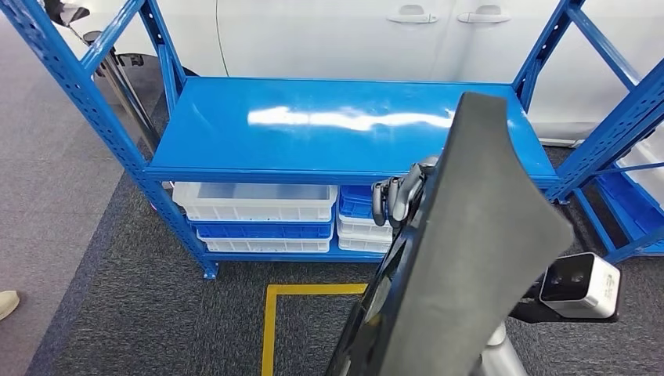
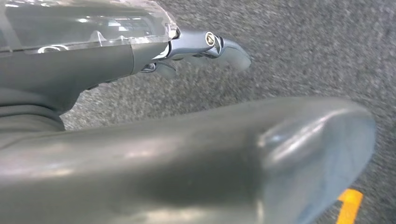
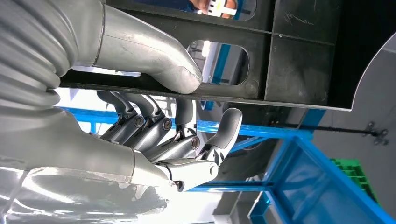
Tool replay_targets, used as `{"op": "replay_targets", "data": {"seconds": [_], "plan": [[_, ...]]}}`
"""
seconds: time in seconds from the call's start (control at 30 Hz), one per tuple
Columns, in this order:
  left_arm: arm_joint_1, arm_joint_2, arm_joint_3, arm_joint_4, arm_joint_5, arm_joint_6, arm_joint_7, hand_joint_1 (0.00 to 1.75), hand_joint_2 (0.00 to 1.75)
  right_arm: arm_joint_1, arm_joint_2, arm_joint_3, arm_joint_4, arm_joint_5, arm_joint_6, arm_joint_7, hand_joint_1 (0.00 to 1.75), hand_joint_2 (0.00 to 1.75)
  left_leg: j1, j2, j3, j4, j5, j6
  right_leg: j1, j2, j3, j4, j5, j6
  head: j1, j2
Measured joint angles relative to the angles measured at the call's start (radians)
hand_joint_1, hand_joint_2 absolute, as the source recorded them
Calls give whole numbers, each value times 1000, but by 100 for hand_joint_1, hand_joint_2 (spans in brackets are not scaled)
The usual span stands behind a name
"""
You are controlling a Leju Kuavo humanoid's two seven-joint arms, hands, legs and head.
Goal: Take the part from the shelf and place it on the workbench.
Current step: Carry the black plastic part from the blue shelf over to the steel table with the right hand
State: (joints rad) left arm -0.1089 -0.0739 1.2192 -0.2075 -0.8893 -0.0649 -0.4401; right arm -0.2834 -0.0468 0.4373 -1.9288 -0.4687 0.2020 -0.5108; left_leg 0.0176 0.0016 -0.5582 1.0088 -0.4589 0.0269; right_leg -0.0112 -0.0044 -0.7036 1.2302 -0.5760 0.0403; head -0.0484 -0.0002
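Right wrist view: part (image 3: pixel 299 70) between fingers (image 3: pixel 154 135).

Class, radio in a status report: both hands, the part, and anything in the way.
Right hand grips the dark part by its edge, thumb on top. Left hand holds nothing, low over carpet. Part is off the blue shelf. Nothing in the way.

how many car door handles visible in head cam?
2. Both on the white car behind the blue shelf, at the picture's top edge: one left, the other just right of it. More may lie outside the frame.
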Motion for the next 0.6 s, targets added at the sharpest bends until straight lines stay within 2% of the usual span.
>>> {"op": "replay_targets", "data": {"seconds": [0.03, 0.07, 0.1, 0.13, 0.17, 0.2, 0.23, 0.27, 0.33, 0.37, 0.4, 0.43, 0.5, 0.53, 0.57, 0.6], "plan": [[0, 0, 2, 0, 2, 0, 0, 0, 0, 0, -1, 0, 3, -1, 1, 2, 175, 175, -1, 0, -14, 2, 9, 0, -1, 0, -5, 47, -17, 2, 0, 0], [1, 0, 4, 0, 4, 1, 0, 0, 0, 0, -2, 0, 6, -2, 3, 3, 175, 175, -1, 0, -27, 4, 18, -1, -1, 0, 3, 65, -10, 2, 0, 0], [1, 0, 7, 0, 5, 1, 0, 0, 0, 0, -3, 0, 9, -3, 6, 4, 175, 175, -2, 0, -40, 7, 25, -3, -1, 0, 28, 48, 13, 0, 0, 0], [2, 0, 10, 0, 6, 1, 0, 0, 0, -1, -3, 1, 12, -4, 8, 4, 175, 175, -2, 0, -51, 10, 32, -5, -1, 0, 69, -2, 41, -4, 0, 0], [2, -1, 12, 0, 7, 1, 0, 0, 0, -2, -4, 1, 15, -5, 11, 4, 175, 175, -2, -1, -59, 12, 39, -8, 1, 0, 119, -72, 58, -11, 0, 0], [2, -3, 13, 0, 8, 1, 0, 0, 0, -4, -4, 1, 17, -6, 15, 4, 175, 175, -3, -1, -66, 13, 45, -12, 4, 0, 164, -143, 63, -18, 0, 0], [2, -4, 14, 0, 8, 1, 0, 0, 0, -6, -4, 1, 19, -7, 18, 3, 175, 175, -4, -1, -69, 12, 53, -17, 8, 0, 194, -194, 62, -23, 0, 0], [3, -6, 15, 0, 9, 2, 0, 0, 0, -8, -4, 1, 20, -9, 20, 3, 175, 175, -3, -1, -72, 10, 61, -23, 12, 1, 209, -223, 57, -28, 0, 0], [4, -6, 16, 0, 9, 2, 0, 0, 0, -10, -3, 1, 24, -12, 23, 2, 175, 175, -2, -1, -75, 1, 75, -36, 12, 0, 204, -236, 71, -38, 0, 0], [5, -6, 16, 0, 10, 2, 0, 0, 0, -11, -3, 1, 26, -13, 24, 2, 175, 175, -2, -1, -79, 3, 70, -41, 10, -2, 199, -241, 81, -46, 0, 0], [6, -6, 16, 0, 10, 2, 0, 0, 0, -11, -2, 1, 28, -13, 24, 1, 175, 175, -3, -1, -88, 21, 47, -45, 7, -4, 190, -246, 93, -54, 0, 0], [6, -5, 17, 0, 10, 2, 0, 0, 0, -12, 0, 1, 29, -12, 23, -1, 175, 175, -2, -2, -102, 58, 7, -49, 5, -6, 181, -250, 105, -60, 0, 0], [8, -5, 17, 0, 10, 3, 0, 0, 0, -12, 5, 1, 30, 0, 15, -8, 175, 175, -1, -2, -138, 184, -88, -55, 7, -7, 157, -248, 123, -67, 0, 0], [7, -5, 17, 0, 10, 3, -1, 0, 0, -12, 7, 1, 30, 10, 9, -13, 175, 175, -1, -2, -150, 244, -114, -57, 9, -8, 145, -246, 131, -67, 0, 0], [7, -4, 17, 0, 10, 4, -2, 0, 0, -12, 9, 1, 30, 21, 3, -19, 175, 175, -1, -2, -149, 281, -118, -59, 9, -8, 131, -242, 140, -67, 0, 0], [7, -4, 17, 0, 9, 4, -2, 0, 0, -12, 11, 1, 30, 32, -1, -26, 175, 175, -1, -1, -132, 282, -100, -60, 9, -8, 117, -237, 147, -65, 0, 0]]}}
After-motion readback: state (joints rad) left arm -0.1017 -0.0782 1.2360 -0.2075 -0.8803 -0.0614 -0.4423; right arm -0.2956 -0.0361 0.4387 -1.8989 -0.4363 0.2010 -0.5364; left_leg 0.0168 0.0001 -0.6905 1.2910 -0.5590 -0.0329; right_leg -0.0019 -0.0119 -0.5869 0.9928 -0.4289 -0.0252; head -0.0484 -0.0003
